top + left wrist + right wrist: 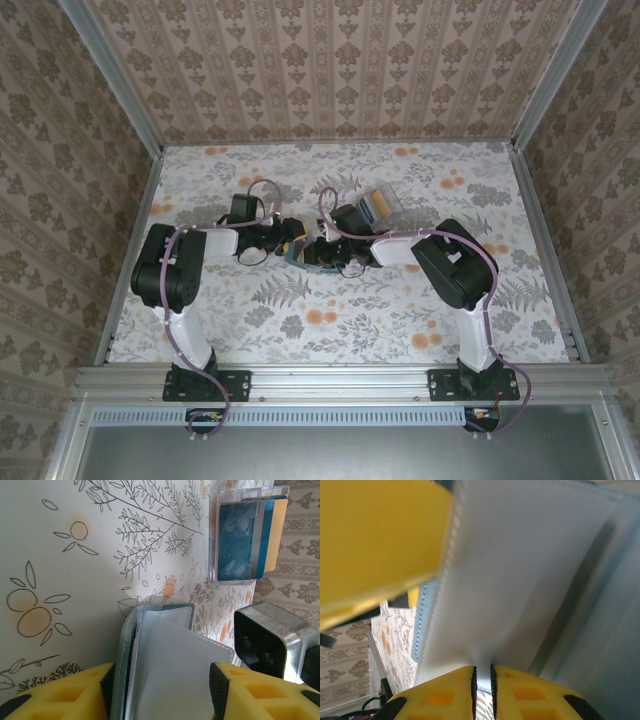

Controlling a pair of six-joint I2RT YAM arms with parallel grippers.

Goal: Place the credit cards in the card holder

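The card holder is being pinched by its flap in the nearly closed right gripper; the left gripper is being held open astride it.

The card holder is a teal booklet in the middle of the scene. It is open, with its pale blue-grey inside showing and one thin leaf lifted away from the other. The credit cards stand just beyond it to the right, fanned in a stack: blue in front, then silver, then yellow-orange.
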